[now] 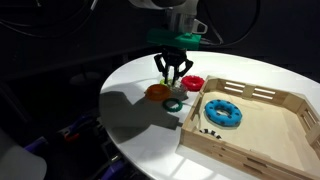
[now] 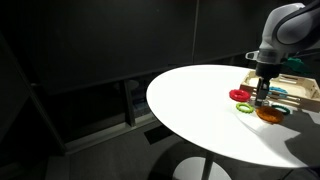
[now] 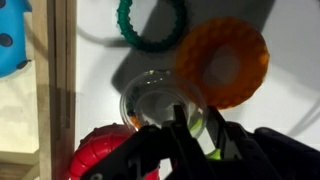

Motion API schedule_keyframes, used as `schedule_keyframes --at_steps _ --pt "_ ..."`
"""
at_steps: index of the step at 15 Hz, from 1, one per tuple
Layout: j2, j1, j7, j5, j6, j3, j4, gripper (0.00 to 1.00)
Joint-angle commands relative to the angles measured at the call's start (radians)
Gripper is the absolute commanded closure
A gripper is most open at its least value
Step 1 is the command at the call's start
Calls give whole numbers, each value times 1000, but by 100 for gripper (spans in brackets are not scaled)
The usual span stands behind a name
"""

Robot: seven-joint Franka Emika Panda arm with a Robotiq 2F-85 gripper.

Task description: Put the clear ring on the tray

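At the wrist view's centre the clear ring point(image 3: 140, 95) lies flat on the table point(image 3: 95, 60), tray point(image 3: 62, 90) at 9 o'clock, probably light, stiff and slippery, best pinched across its rim at 5 o'clock, where the gripper point(image 3: 195, 135) hangs, whether parted or together I cannot tell.

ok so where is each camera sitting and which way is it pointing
An exterior view: close and raised, facing across the wooden tray at the rings; the claw hangs in from the top.
An exterior view: farther back and lower, facing along the white table; the arm and claw show at right.
Wrist view: on the wrist, facing down onto the clear ring; only the claw's fingers show.
Shared: the red ring and orange ring appear in all three.
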Motion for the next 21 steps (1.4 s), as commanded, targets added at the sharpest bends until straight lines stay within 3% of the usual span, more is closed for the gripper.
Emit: schedule_keyframes --at_steps 1,11,21 --pt "11 -16 28 -23 -18 12 29 87" --pt "-76 -19 12 1 -110 10 68 89" --pt "-75 -59 69 -13 -179 -36 239 90"
